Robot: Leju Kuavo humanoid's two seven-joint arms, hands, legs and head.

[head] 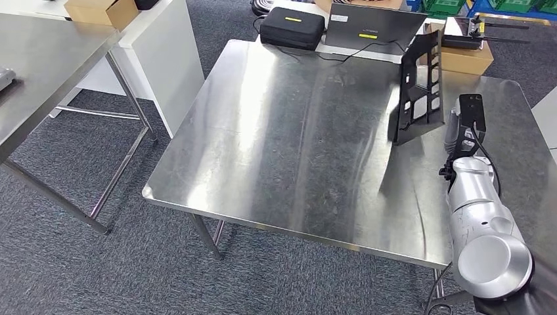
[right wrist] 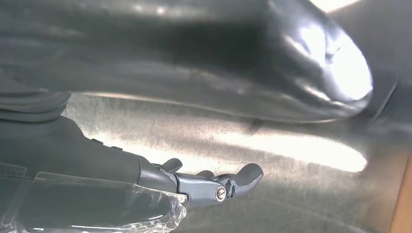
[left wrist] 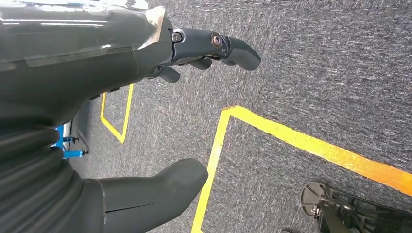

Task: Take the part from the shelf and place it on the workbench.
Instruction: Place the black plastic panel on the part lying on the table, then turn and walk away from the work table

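Observation:
The part [head: 418, 86] is a black sheet-metal bracket with several cut-outs. It stands upright near the right side of the steel workbench [head: 295, 144]. My right arm reaches in from the lower right, and my right hand [head: 452, 128] is just to the right of the part, low over the bench. In the right wrist view the right hand [right wrist: 97, 155] has its thumb [right wrist: 233, 58] and fingers [right wrist: 218, 187] apart, with bare steel between them and nothing held. My left hand [left wrist: 97, 73] hangs over grey carpet, fingers [left wrist: 228, 46] apart and holding nothing.
At the workbench's far edge lie a black case [head: 292, 26], a grey laptop [head: 374, 29] and a cardboard box [head: 467, 59]. A second steel table [head: 39, 59] and a white cabinet [head: 164, 52] stand to the left. Yellow floor tape [left wrist: 311, 143] runs under my left hand.

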